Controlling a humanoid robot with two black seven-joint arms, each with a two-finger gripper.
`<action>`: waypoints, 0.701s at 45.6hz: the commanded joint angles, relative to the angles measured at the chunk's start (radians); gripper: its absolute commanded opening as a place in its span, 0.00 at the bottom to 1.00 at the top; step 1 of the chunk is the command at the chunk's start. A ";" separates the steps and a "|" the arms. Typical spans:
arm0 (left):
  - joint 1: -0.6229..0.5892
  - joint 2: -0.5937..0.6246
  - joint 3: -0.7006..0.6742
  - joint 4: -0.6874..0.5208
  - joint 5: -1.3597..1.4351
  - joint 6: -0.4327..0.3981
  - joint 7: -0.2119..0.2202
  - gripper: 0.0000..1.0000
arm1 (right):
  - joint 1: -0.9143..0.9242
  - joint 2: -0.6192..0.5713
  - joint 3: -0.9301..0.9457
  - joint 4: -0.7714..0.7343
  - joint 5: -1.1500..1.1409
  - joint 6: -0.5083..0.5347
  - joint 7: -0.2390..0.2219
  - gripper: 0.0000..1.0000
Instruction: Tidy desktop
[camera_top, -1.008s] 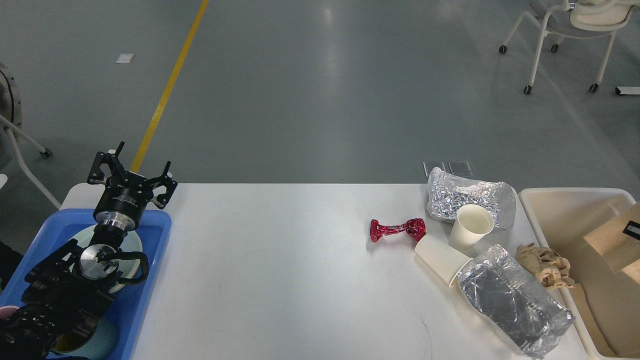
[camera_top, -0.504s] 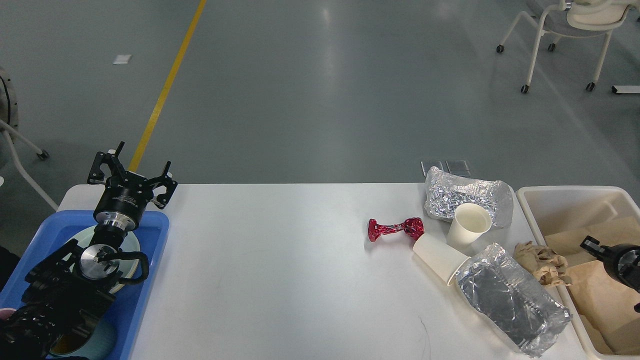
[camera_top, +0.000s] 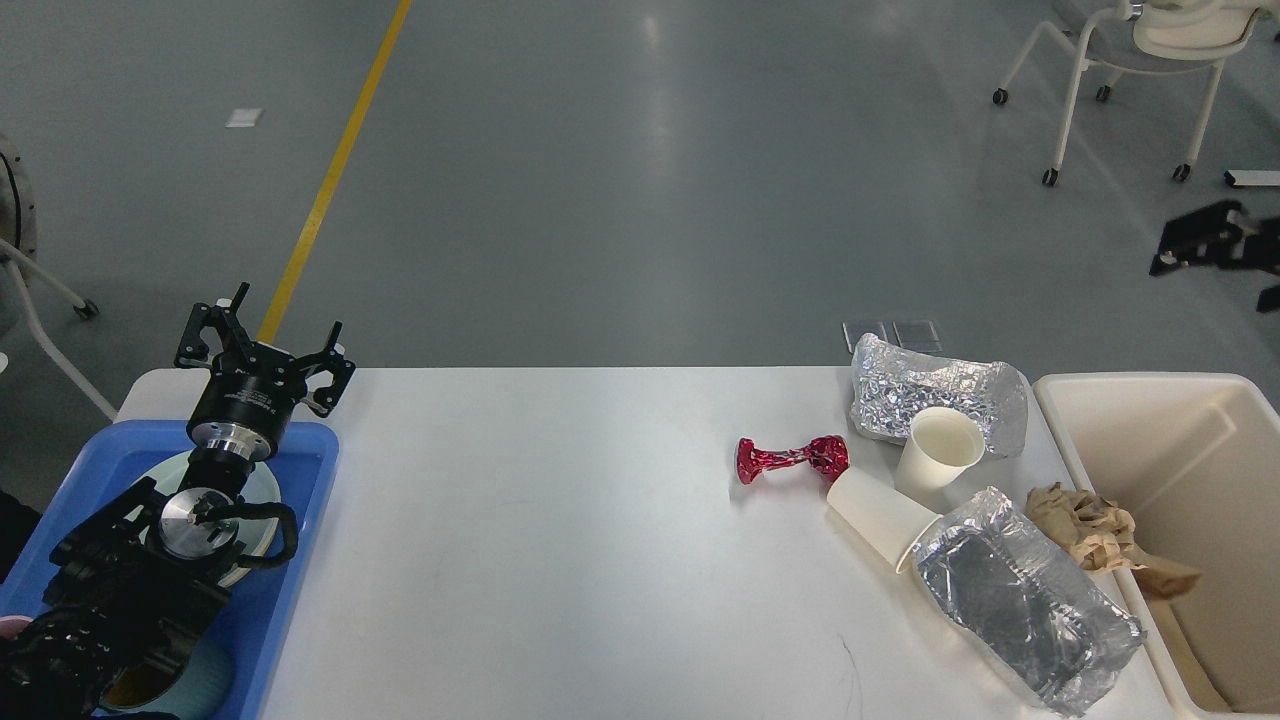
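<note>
The tabletop fills the lower half of the head view, white and wide, and its clutter is bunched toward the right end: a red foil wrapper, an upright paper cup standing just in front of a crumpled silver bag, a second paper cup lying on its side against another silver bag, and a wad of brown paper draped at the rim of the cream bin. The risk lies in that crowding: a reach for one piece could likely knock the upright cup over or set the tipped cup rolling, and the slick bag near the front edge could probably slide off if nudged. The brown paper, half on the rim, may drop outside the bin. The left hand hangs over the far corner of the blue tray, fingers spread wide, holding nothing. The right hand is a dark blur at the right edge, high above the bin; I cannot tell how far apart its fingers are.
</note>
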 joint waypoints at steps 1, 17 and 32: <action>0.000 0.000 0.000 0.000 0.001 0.000 0.000 0.99 | 0.375 0.059 -0.004 0.179 -0.045 0.180 -0.001 1.00; 0.000 0.000 0.000 0.000 0.001 0.000 -0.001 0.99 | 0.516 0.122 -0.007 0.470 -0.028 0.099 -0.003 1.00; 0.000 0.000 0.000 0.000 0.001 -0.001 0.000 0.99 | -0.164 0.346 -0.105 0.253 0.028 -0.438 -0.123 1.00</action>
